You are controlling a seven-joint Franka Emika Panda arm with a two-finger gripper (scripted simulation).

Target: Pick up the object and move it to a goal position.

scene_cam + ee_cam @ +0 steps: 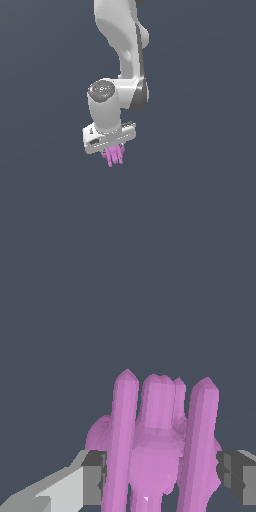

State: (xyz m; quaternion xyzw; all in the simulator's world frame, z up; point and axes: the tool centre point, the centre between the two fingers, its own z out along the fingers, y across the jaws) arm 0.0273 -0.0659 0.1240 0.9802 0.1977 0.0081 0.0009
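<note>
The object (113, 155) is a small bright pink-purple lump with prong-like ribs, sticking out just below the white hand of my arm in the middle of the exterior view. In the wrist view the object (157, 441) fills the space between the two grey fingertips (94, 477), its prongs pointing away from the camera. My gripper (162, 478) is shut on the object, with a pad against each side. In the exterior view the gripper (113, 151) is mostly hidden behind the hand and the object.
A plain dark grey-blue surface (200, 200) surrounds the arm in both views. No other objects, containers or edges show. The white arm (122, 45) reaches in from the upper edge of the exterior view.
</note>
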